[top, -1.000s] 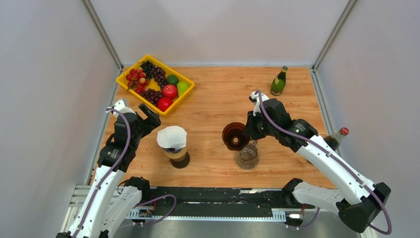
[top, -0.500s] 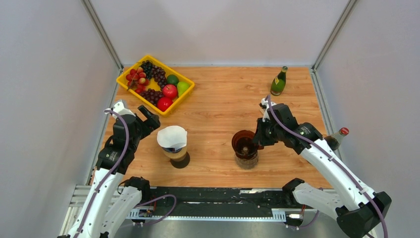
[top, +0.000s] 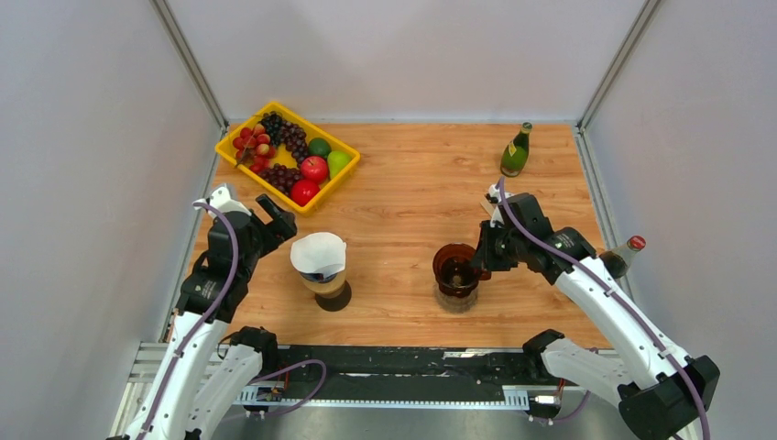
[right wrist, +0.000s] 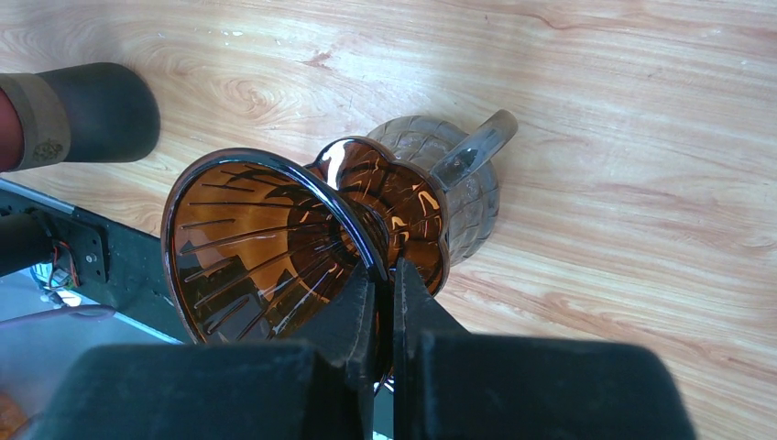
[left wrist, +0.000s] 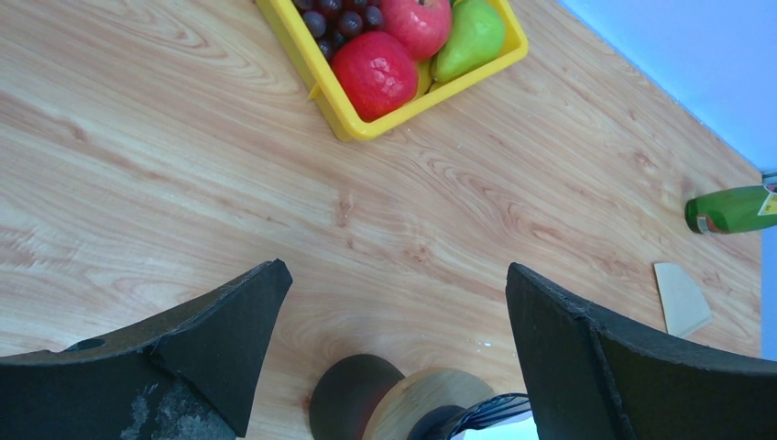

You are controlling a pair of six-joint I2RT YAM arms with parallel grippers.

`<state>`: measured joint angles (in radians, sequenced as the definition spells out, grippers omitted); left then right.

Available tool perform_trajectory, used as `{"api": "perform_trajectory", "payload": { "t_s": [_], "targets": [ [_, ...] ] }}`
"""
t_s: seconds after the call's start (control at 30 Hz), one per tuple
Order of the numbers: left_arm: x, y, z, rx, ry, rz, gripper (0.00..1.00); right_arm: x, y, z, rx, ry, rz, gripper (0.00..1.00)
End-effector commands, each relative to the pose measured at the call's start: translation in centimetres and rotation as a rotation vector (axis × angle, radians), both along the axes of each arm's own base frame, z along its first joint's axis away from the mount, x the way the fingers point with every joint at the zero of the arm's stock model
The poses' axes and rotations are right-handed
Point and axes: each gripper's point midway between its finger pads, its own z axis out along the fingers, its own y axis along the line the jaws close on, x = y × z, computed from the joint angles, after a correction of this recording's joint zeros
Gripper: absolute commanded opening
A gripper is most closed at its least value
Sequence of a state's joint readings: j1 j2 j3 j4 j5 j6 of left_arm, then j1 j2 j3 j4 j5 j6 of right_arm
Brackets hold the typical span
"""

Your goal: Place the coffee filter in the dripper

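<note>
The amber dripper is on top of the glass server, which it partly hides in the top view. My right gripper is shut on the dripper's rim. In the right wrist view the dripper tilts toward the camera, its base over the mouth of the server, with my fingers pinching the rim. White coffee filters sit in a wooden stand left of centre. My left gripper is open and empty just left of and behind them. The left wrist view shows the stand below the gripper.
A yellow fruit tray stands at the back left. A green bottle stands at the back right and a red-capped bottle at the right edge. One flat folded filter lies on the table near the green bottle.
My right gripper has carried the dripper to the right and toward the near edge, onto the glass server. The left arm has not moved.
</note>
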<state>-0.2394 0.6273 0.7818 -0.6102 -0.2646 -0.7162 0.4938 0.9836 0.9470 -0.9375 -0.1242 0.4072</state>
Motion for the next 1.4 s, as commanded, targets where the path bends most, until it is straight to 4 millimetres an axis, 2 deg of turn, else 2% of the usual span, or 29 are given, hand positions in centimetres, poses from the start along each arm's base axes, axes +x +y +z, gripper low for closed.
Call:
{"api": "perform_trajectory", "payload": {
  "t_s": [0.0, 0.23, 0.57, 0.8, 0.93, 1.07, 1.2, 1.3, 1.37],
  "targets": [
    [0.2, 0.3, 2.8, 0.005, -0.075, 0.005, 1.00, 0.2, 0.1, -0.1, 0.030, 0.009, -0.030, 0.02],
    [0.0, 0.3, 3.2, 0.000, -0.082, 0.003, 1.00, -0.4, 0.6, 0.3, 0.067, 0.052, -0.036, 0.04],
    [-0.2, 0.6, 3.3, 0.008, -0.086, 0.016, 1.00, -0.9, -0.4, 1.0, 0.036, 0.061, -0.079, 0.07],
    [-0.2, 0.9, 3.6, 0.010, -0.092, 0.027, 1.00, -0.8, -0.9, 0.7, 0.013, 0.080, -0.104, 0.14],
    [-0.2, 0.9, 3.6, 0.012, -0.091, 0.028, 1.00, -0.8, -1.1, 0.8, 0.008, 0.074, -0.111, 0.28],
    [-0.2, 0.9, 3.6, 0.014, -0.090, 0.032, 1.00, -0.7, -1.2, 0.8, 0.004, 0.073, -0.117, 0.38],
    [-0.1, 1.0, 3.8, 0.016, -0.092, 0.032, 1.00, -0.4, -1.1, 1.6, 0.012, 0.051, -0.119, 0.45],
    [-0.2, 1.1, 4.0, 0.020, -0.099, 0.036, 1.00, 0.1, -1.2, 2.8, 0.018, 0.012, -0.119, 0.57],
    [-0.2, 1.2, 4.1, 0.022, -0.100, 0.040, 1.00, 0.6, -1.4, 3.8, 0.015, -0.027, -0.129, 0.70]
  ]
}}
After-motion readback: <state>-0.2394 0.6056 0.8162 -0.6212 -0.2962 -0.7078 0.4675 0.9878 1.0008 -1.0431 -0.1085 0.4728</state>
